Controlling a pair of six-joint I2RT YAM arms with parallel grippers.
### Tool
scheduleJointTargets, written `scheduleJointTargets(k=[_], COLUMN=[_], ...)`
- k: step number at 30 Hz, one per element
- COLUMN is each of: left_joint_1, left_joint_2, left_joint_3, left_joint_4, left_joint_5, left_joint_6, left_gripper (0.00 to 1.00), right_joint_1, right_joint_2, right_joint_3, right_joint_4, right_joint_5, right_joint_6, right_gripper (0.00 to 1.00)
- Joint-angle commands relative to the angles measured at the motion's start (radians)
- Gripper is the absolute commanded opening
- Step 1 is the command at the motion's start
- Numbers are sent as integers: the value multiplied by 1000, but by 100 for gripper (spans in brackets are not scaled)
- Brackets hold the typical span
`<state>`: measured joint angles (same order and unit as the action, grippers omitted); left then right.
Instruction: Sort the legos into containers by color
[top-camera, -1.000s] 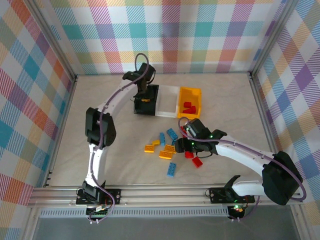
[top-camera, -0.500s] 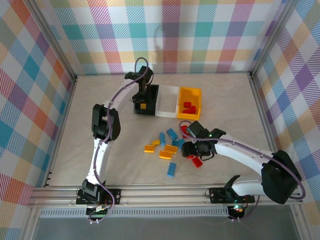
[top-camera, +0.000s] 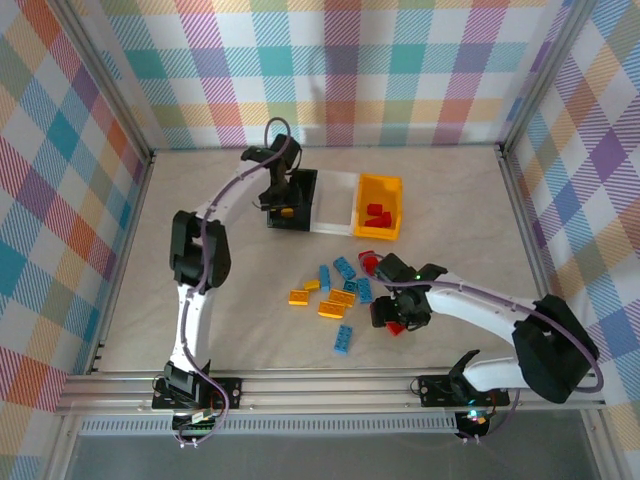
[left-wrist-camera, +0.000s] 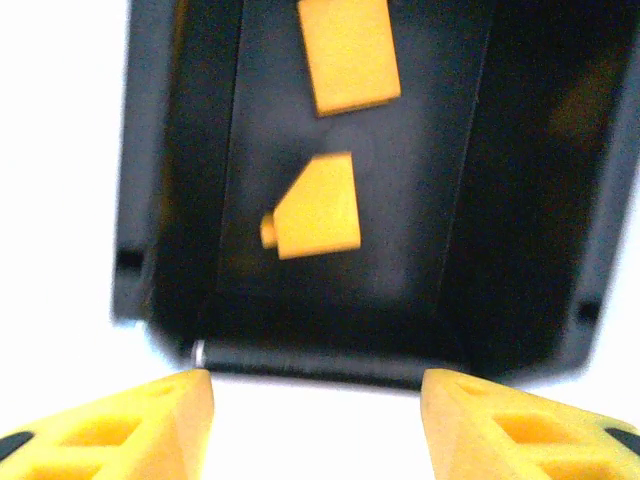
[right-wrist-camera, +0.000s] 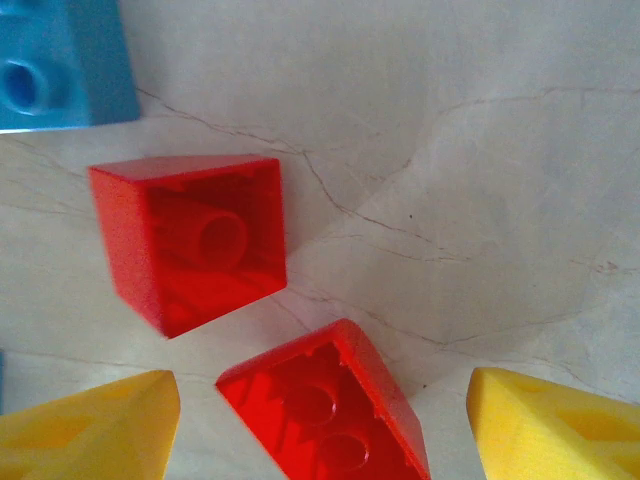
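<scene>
A blue brick (right-wrist-camera: 62, 62) and a far red brick (right-wrist-camera: 190, 240) lie beyond. The near red brick (right-wrist-camera: 325, 425) sits between the right gripper's (right-wrist-camera: 322, 392) spread fingers. The left gripper (left-wrist-camera: 315, 392), fingers apart, hangs over the black bin (left-wrist-camera: 425, 220).

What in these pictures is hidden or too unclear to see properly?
- Top view: the left gripper covers much of the inside of the black bin.
- Top view: the right gripper hides whatever lies beneath it.
- Right wrist view: the bottom edge cuts off the nearer red brick; the corner crops the blue brick.
</scene>
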<state>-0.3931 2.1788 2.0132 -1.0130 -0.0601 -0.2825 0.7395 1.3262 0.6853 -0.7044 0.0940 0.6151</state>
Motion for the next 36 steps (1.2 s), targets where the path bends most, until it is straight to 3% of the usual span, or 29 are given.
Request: scheduleJointTargets(k=[1, 5, 8, 17, 22, 27, 36], left_joint_1=[-16, -47, -66, -119, -142, -181, -313], left_joint_2=[-162, -273, -340, -486, -543, -632, -736], left_joint_3=[-104, -267, -372, -579, -677, -792, -987], left_joint_4=[34, 82, 102, 133, 153, 196, 270], left_joint_5=[26, 29, 34, 25, 9, 17, 18], left_joint_6=[-23, -43, -58, -92, -110, -134, -183], left_gripper=[57, 58, 59, 59, 60, 62, 70], right_joint_1=[5, 6, 6, 11, 9, -22, -246], right_joint_2=[34, 85, 102, -19, -128, -145, 200], right_joint_3=[-14, -13, -12, -8, 31, 203, 647], right_joint_4=[32, 74, 87, 14, -53, -118, -22], right_joint_5=[-2, -6, -13, -1, 23, 98, 33], right_joint_6=[14, 6, 5, 6, 19, -34, -219], right_gripper=[75, 68, 55, 36, 35, 37, 39])
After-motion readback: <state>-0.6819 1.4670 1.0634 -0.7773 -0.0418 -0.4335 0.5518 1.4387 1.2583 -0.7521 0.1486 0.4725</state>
